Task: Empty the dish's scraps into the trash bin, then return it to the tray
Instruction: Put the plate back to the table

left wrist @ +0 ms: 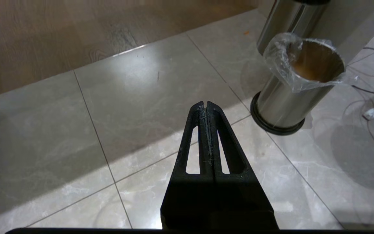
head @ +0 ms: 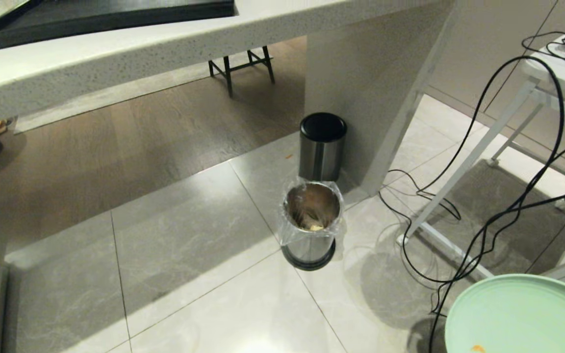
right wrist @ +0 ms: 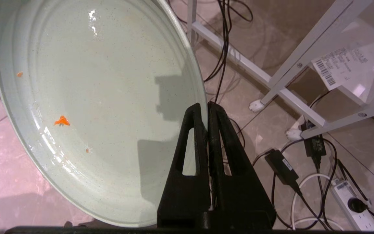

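Observation:
The pale mint-green dish [right wrist: 102,97] hangs above the floor, and my right gripper [right wrist: 205,107] is shut on its rim. Only a few tiny orange scraps [right wrist: 62,121] cling to its face. In the head view the dish [head: 523,314] shows at the bottom right, to the right of the trash bin [head: 312,220] and nearer to me. That steel trash bin [left wrist: 304,84] has a clear bag over its rim and pale scraps [head: 314,226] lie inside. The black tray [head: 91,17] lies on the white counter at the top left. My left gripper [left wrist: 205,104] is shut on nothing above the floor tiles.
A second steel bin with a black top [head: 322,147] stands just behind the bagged one, against the counter's leg [head: 375,73]. Black cables [head: 464,230] trail over the floor at the right around a white table frame [head: 459,196]. A power strip [right wrist: 352,201] lies on the floor to the right of the dish.

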### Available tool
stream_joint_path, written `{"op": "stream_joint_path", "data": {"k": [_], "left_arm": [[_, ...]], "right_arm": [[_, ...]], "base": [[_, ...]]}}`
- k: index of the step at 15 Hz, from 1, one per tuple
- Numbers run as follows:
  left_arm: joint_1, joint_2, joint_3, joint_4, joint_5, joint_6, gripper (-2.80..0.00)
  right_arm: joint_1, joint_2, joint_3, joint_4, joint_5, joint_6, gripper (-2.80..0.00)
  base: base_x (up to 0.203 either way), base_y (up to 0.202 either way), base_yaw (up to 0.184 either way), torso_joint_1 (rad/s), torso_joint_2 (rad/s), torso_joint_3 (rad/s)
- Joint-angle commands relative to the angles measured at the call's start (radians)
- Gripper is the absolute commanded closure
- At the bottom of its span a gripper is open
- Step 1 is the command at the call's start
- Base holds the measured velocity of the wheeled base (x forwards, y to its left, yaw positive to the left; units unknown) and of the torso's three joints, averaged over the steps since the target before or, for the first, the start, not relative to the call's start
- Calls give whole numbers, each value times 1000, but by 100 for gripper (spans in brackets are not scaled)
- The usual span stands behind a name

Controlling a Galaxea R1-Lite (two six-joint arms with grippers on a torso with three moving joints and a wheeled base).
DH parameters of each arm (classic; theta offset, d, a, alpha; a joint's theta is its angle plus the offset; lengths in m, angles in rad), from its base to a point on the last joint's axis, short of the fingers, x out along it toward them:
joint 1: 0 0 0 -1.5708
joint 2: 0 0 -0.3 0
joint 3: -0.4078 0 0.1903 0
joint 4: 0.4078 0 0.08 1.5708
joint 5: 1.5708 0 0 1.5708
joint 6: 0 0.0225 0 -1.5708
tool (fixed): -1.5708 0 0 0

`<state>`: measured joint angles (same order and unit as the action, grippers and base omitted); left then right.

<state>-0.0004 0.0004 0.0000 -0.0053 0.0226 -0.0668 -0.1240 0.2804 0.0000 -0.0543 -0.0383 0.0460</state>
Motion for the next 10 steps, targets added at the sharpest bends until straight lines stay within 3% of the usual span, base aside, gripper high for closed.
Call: {"op": "stream_joint_path", "data": {"k": [1, 10], "left_arm": [[0, 1, 0, -1, 0, -1, 0], [-1, 1, 0, -1, 0, -1, 0]], "right_arm": [[0, 3, 0, -1, 0, 0, 0], [0, 3, 0, -1, 0, 2, 0]], "base": [[0, 0, 0, 2, -2, 199], [0, 0, 0, 2, 3, 203]]}}
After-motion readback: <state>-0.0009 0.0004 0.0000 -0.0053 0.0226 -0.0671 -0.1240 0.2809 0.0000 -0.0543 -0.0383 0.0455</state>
